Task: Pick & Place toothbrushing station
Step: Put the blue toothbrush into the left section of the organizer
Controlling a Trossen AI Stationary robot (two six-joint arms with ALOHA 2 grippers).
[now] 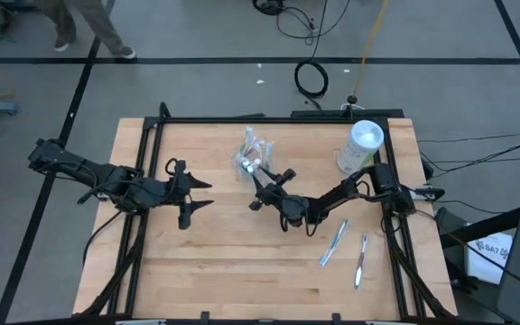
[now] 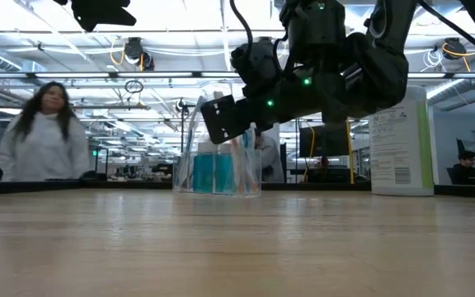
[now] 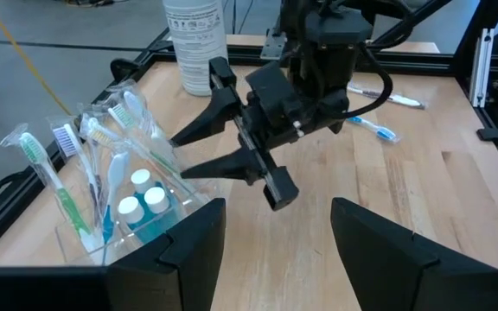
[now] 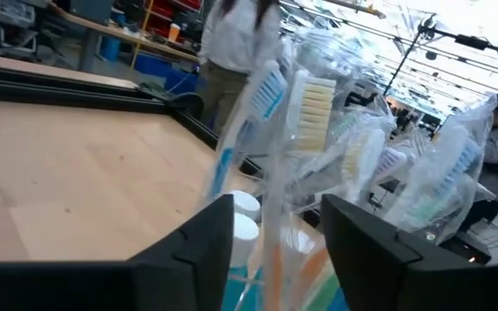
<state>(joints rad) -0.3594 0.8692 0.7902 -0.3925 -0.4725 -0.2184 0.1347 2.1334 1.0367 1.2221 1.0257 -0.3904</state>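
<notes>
Overhead looks straight down, low looks level across the table (image 1: 197,280) — wrists close in, sharing the cup (image 3: 137,216).

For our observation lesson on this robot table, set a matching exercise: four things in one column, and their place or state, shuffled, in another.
Things:
1. clear cup
2. white canister
3. two loose toothbrushes
4. right end effector

Place or state:
A. lying flat on the table
B. open, beside the cup
C. holding bagged toothbrushes and teal tubes
D. upright by the table's far right corner

Pairs: 1-C, 2-D, 3-A, 4-B
</notes>
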